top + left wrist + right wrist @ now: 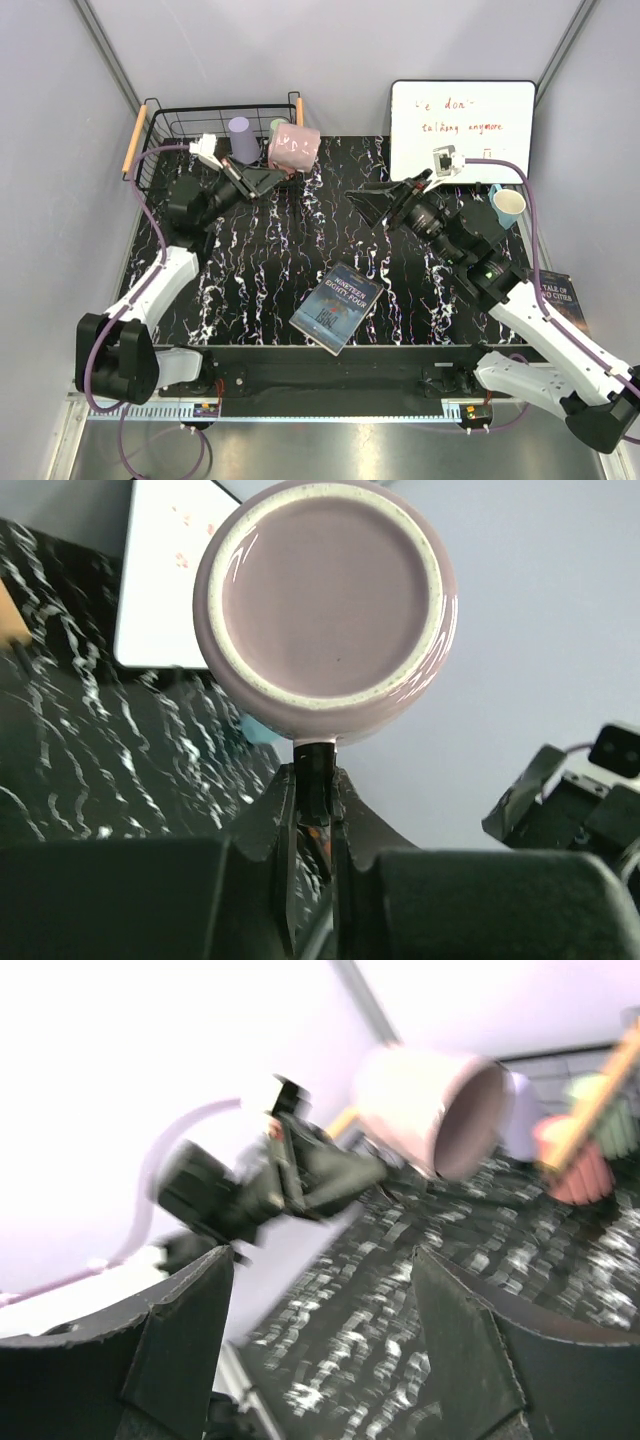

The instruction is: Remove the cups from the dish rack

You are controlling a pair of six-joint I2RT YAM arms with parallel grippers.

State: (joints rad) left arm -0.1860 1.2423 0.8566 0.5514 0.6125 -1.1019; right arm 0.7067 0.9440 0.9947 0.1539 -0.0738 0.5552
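Since the left gripper (pixel 314 780) has its fingers pinched on just the handle of the dusty mauve cup (pixel 330 600), the cup hangs tipped on its side rather than upright, with its base turned to the wrist camera. In the top view it's in the air by the front right corner of the dish rack (pixel 200 103), upper left of the frame, so it's probably mid-lift out. A lilac cup (pixel 240 138) and a pale green cup (pixel 278 125) sit in the rack behind it (the blurry right wrist view shows a salmon one too). The right gripper (pixel 385 203) hangs mid-frame, spread wide and holding nothing, likely moving in to take the mauve cup from the left one. A light blue cup (pixel 508 205) stands on the table (pixel 260 260) at right, below the whiteboard (pixel 462 130), which looks like the drop zone.
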